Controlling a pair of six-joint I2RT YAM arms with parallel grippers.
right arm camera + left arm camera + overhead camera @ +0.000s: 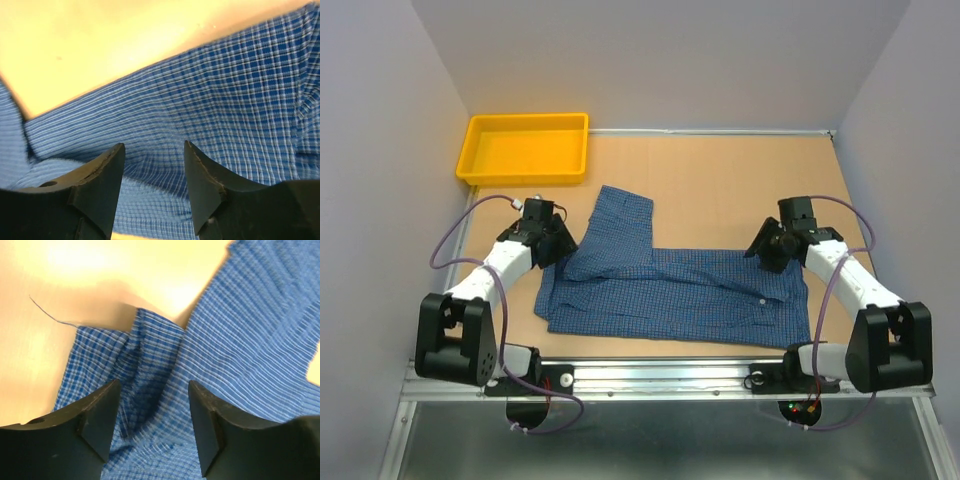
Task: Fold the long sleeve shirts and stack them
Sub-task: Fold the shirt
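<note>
We see the shirt [670, 290] as soft woven cloth, matt, its fine check showing the thread lines, with a loose thread at one edge. The table [720, 180] looks like smooth wood-toned board with a faint sheen. The tray [520, 180] is glossy yellow plastic. The left gripper [154, 385] and right gripper [154, 145] have fingers of matt black plastic, the right one's edges smooth like the left one's. We read the rail [660, 375] as brushed metal.

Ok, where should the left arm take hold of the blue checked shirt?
Take the blue checked cloth shirt at the raised ridge of bunched fabric on its left far edge, coming down from above with the jaws of the left gripper astride it. Elsewhere it lies flat on the wooden table, hard to pinch.
</note>
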